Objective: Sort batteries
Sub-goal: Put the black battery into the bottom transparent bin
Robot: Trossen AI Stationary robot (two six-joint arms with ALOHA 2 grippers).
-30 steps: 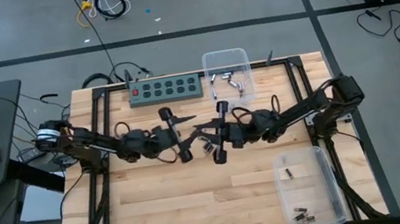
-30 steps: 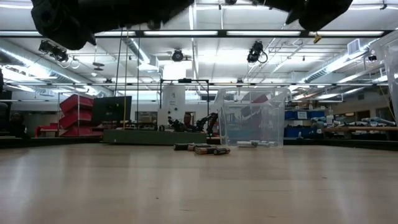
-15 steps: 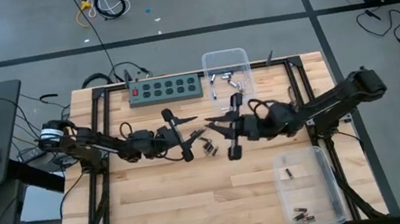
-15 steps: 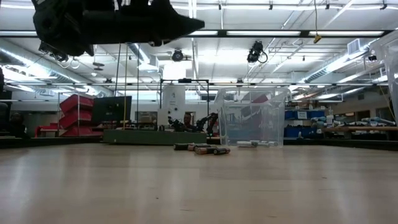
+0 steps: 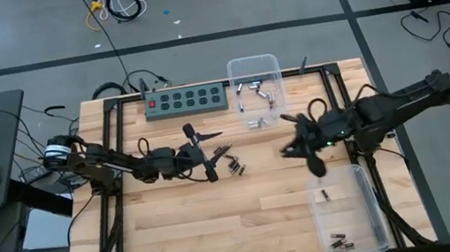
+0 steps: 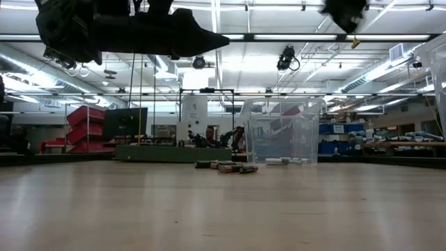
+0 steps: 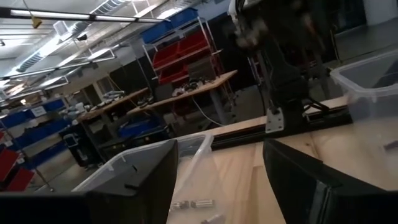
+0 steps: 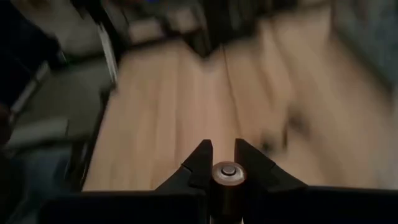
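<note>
The right arm has swung away from the table's middle since a moment ago, and the right gripper is still moving, just beyond the far end of the near-right bin, fingers clenched on a single battery whose silvery end shows between them. The left gripper stays over the centre with its fingers spread, holding nothing.

The table is bare wood along its near half, except for the near-right bin. The green power strip lies at the far edge, beside the far bin. A loose cluster of batteries lies just right of the left gripper, with another pair inside the far bin, at its near end.
</note>
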